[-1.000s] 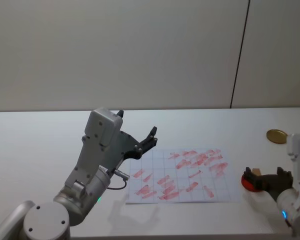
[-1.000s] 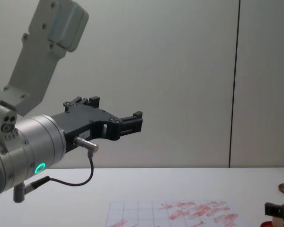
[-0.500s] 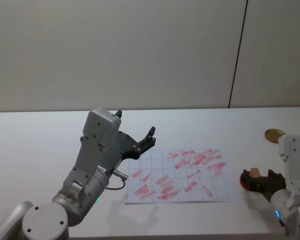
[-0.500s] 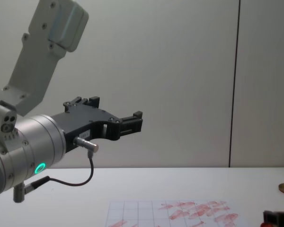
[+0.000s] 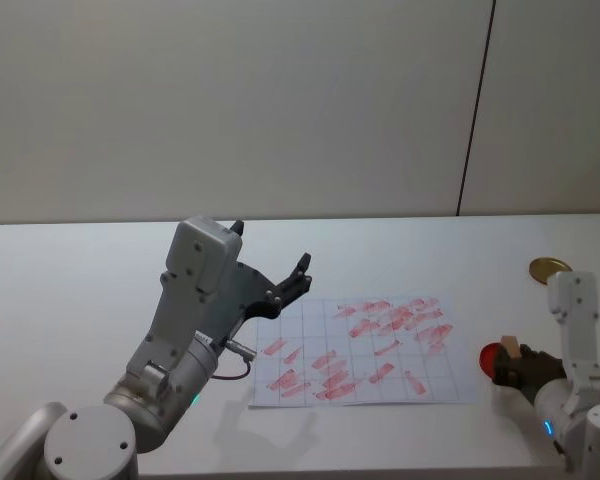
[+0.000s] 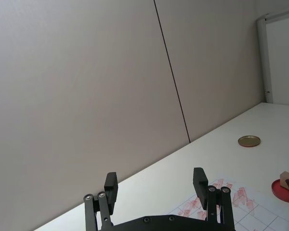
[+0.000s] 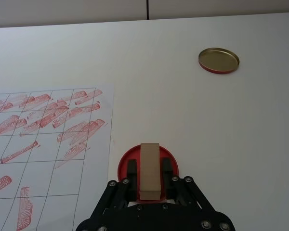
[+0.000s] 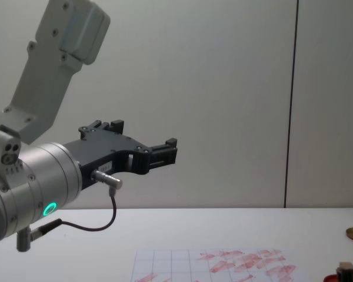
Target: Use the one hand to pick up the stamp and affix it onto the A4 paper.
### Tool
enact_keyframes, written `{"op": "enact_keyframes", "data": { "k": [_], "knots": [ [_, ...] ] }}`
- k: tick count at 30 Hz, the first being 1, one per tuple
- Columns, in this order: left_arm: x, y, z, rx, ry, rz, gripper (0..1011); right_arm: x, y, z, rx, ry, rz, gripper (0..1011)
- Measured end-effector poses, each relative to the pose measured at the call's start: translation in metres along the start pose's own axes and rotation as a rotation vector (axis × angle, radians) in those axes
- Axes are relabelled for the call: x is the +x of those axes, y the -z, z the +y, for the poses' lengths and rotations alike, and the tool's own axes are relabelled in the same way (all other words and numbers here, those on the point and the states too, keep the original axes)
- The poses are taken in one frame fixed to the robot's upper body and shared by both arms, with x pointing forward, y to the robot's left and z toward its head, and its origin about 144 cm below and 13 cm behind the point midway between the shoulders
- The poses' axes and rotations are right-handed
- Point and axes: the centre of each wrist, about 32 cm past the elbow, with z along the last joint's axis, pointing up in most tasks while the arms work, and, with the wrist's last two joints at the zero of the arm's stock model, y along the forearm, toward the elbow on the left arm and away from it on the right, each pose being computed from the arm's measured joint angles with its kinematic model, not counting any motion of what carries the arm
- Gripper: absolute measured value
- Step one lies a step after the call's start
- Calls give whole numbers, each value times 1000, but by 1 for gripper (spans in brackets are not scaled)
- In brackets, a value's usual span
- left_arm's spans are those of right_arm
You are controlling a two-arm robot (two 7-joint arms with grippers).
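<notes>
In the head view, the right gripper (image 5: 517,362) is seen low over the table (image 5: 70,280), just beyond the right edge of the A4 paper (image 5: 365,345). The stamp (image 5: 510,347) stands between its closing fingers, over the red pad (image 5: 489,356) that lies beside that same edge. The gold disc (image 5: 550,267) is found farther from the paper, off its far right corner. The left gripper (image 5: 290,281) is held raised above the paper's left part, spread wide and holding nothing.

In the left wrist view, the left gripper (image 6: 155,185) is shown with its fingers well apart. The stamp (image 6: 286,176) is glimpsed on the red pad (image 6: 283,190), just off the paper (image 6: 241,211).

In the right wrist view, the stamp (image 7: 150,171) stands upright between the blocky fingers of the right gripper (image 7: 149,167), with a small gap still on each side. Its lower end appears to sit on the red pad (image 7: 169,155), apart from the paper (image 7: 48,144).

In the chest view, the left gripper (image 8: 159,154) hangs high above the paper (image 8: 182,261).

Several risks are judged from here. The stamp could be tilted or dropped if the narrow grip slips during the lift. A smeared mark could be left if the stamp is dragged across the paper rather than pressed straight down. The loose paper could also be shifted by a sideways push.
</notes>
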Motion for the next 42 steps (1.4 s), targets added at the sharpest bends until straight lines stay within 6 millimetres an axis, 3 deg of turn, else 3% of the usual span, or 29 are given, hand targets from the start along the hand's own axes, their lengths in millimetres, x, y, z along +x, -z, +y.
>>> {"op": "enact_keyframes", "data": {
  "k": [4, 6, 42],
  "knots": [
    [0, 0, 0, 0, 0, 0, 993, -1, 0, 0, -3, 0, -3, 225],
    [0, 0, 0, 0, 0, 0, 993, -1, -1, 1, -5, 1, -5, 217],
    [0, 0, 0, 0, 0, 0, 993, -2, -7, 7, -68, 24, 49, 219]
  ]
}}
